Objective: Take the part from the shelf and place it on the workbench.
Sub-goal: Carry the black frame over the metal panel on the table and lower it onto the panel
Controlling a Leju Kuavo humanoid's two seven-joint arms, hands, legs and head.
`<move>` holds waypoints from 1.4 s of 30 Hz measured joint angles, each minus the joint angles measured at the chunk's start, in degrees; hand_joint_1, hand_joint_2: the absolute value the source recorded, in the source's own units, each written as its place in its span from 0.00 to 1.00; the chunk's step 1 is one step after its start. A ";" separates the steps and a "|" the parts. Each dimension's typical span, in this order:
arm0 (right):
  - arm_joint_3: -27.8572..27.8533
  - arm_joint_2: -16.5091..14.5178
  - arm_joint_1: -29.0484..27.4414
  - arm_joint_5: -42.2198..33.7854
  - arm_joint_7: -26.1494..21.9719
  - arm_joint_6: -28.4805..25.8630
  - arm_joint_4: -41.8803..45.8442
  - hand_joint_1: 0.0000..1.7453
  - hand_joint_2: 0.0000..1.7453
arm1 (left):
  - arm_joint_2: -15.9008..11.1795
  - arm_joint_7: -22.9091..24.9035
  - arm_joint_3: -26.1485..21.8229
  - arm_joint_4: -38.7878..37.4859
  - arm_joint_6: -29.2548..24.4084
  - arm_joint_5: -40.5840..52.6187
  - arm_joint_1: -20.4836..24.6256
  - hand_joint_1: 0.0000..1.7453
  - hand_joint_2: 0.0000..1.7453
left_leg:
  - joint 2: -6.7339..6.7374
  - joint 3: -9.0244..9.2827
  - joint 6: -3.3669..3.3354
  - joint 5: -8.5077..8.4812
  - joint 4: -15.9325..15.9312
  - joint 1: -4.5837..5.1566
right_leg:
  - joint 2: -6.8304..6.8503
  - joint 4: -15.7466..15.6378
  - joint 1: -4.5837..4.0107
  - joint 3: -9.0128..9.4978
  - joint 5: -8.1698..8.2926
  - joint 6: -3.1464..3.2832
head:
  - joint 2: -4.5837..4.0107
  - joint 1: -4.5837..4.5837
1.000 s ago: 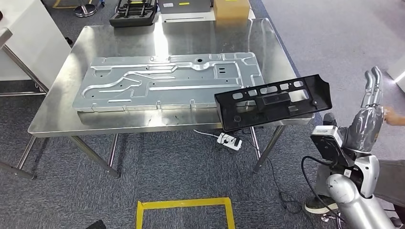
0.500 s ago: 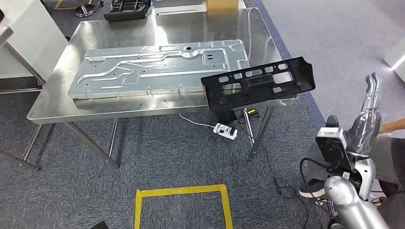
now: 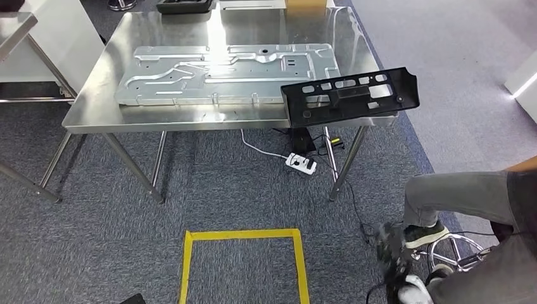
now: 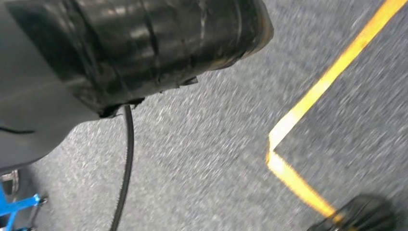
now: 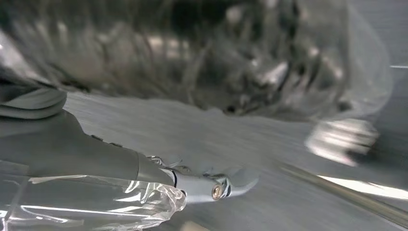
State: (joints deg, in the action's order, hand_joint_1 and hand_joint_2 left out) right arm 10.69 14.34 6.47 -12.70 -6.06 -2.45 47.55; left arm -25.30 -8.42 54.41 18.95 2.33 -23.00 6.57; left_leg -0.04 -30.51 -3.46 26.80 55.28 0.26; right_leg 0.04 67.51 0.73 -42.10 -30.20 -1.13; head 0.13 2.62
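Note:
The black plastic part [image 3: 349, 96], a long panel with several cut-outs, lies on the right front corner of the steel workbench [image 3: 158, 118] and juts out past its edge. No hand touches it. In the blurred right wrist view, my right hand [image 5: 120, 187] hangs over grey floor, its thumb and plastic-wrapped fingers held apart with nothing in them.
A large stamped metal sheet [image 3: 228, 73] covers the middle of the workbench. A person [image 3: 462, 196] sits on a stool [image 3: 456, 250] at the lower right. A power strip [image 3: 300, 164] with cables lies under the table. Yellow floor tape [image 3: 244, 235] marks a square in front.
The camera has shifted, so the table sits higher in the picture. My right arm, raised at the right edge before, has dropped low to the bottom right of the head view. The black part stays on the table corner.

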 joint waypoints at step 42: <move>14.07 -12.28 -0.52 7.36 13.56 4.32 -32.66 0.00 0.00 | -0.83 2.79 3.83 0.77 -1.67 5.61 2.26 0.00 0.00 | -2.89 -5.16 2.77 -1.70 2.86 -0.07 | -2.07 -10.43 -0.28 14.02 0.46 2.36 | 0.00 0.23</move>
State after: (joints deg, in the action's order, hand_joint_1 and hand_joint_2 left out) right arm 24.76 2.06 5.95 -5.34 7.50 1.87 14.88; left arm -26.14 -5.62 58.24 19.72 0.66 -17.39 8.83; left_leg -2.93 -35.67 -0.68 25.10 58.14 0.19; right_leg -2.02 57.08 0.45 -28.08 -29.74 1.23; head 0.13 2.85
